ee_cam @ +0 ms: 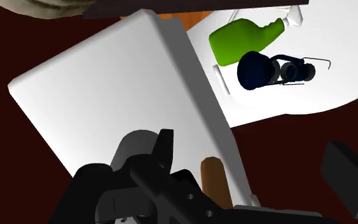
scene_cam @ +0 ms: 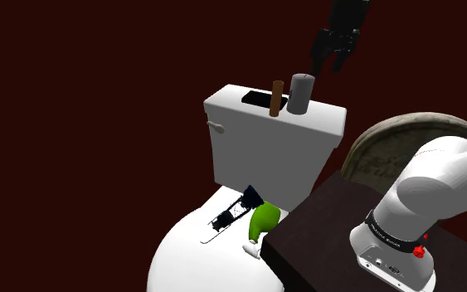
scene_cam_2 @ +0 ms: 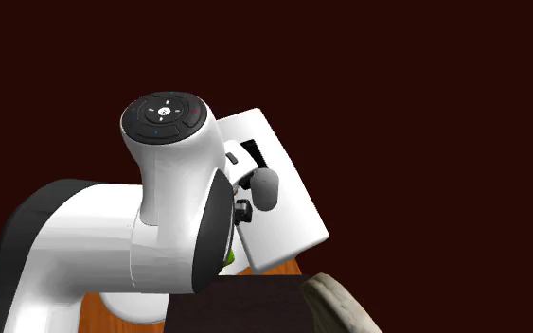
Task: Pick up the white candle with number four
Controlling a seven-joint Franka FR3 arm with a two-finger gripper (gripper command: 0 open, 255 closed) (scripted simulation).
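Grey candle [scene_cam: 301, 93] upright on the toilet tank lid [scene_cam: 223, 104], long axis vertical; end effector [scene_cam: 329, 65] above it, fingers apart. Wrist view presents its base end.

Candle [scene_cam: 301, 93] on the tank [scene_cam: 256, 145]: digit too small to read. Shoulder view: gripper [scene_cam: 329, 63] above the tank is cut by the top edge, bowl [scene_cam: 194, 257] below the tank by the bottom edge. Wrist view: gripper covers the candle's upper part. Second exterior view: arm [scene_cam_2: 174, 218] hides part of the tank and part of the candle.

Candle [scene_cam: 301, 93], stick [scene_cam: 277, 98] on tank [scene_cam: 256, 145] — bottle [scene_cam: 264, 219] on seat [scene_cam: 186, 261]
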